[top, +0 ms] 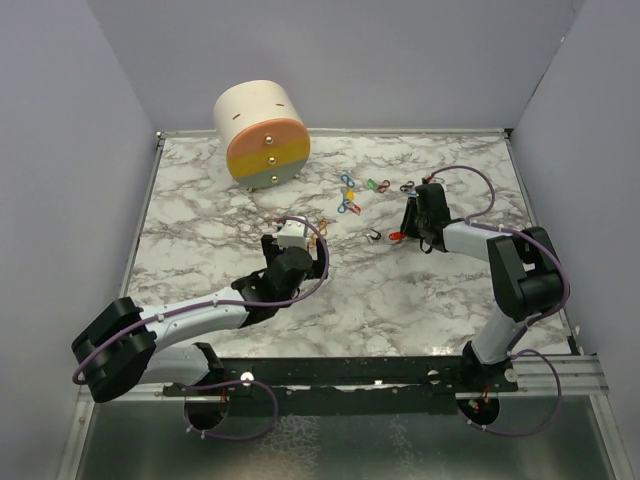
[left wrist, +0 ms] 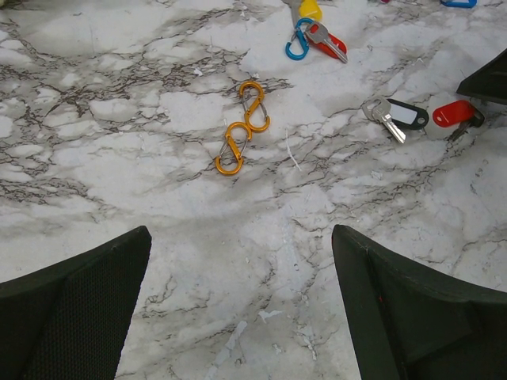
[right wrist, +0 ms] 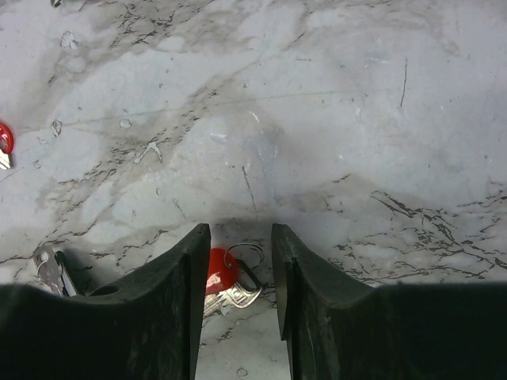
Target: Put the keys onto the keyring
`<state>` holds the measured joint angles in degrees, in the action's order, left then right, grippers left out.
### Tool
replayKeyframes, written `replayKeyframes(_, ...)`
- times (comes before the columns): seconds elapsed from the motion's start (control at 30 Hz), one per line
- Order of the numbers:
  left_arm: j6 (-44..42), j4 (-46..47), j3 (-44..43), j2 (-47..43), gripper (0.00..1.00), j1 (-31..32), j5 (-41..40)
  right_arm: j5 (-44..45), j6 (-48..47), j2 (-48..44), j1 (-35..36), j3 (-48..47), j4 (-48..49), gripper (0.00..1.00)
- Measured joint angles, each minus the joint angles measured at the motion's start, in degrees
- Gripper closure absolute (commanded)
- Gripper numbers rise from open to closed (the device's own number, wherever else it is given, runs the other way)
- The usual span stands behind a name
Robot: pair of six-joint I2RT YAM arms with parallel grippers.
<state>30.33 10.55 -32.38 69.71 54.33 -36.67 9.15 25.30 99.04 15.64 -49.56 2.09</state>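
Note:
Several small keys lie on the marble table. A red-headed key with a thin wire ring and a silver key lies between the fingers of my right gripper, which is open around it, low over the table. It also shows in the top view, under my right gripper. A black-headed key lies beside it. My left gripper is wide open and empty, hovering short of two orange figure-8 clips.
More keys lie further back: a blue, yellow and red cluster, a green and red pair and a dark one. A cream cylinder with an orange, yellow and grey face stands at the back left. Walls close in three sides.

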Motion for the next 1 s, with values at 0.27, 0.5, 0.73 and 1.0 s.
replayKeyframes(0.27,0.0,0.13,0.0,0.11,0.01,0.0,0.17,-0.02,0.0,-0.02,0.0,0.17,-0.17,0.73)
replayKeyframes(0.5,0.02,0.13,0.0,0.11,0.01,0.0,0.17,0.0,0.13,-0.28,-0.02,0.61,-0.15,0.85)
replayKeyframes(0.73,0.0,0.13,0.0,0.11,0.01,-0.02,0.17,-0.07,0.42,-3.1,0.0,2.75,-2.08,0.9)
replayKeyframes(1.0,0.02,0.46,0.0,0.11,0.01,-0.24,0.22,-2.03,1.31,-9.16,-0.02,8.92,-2.51,0.82)
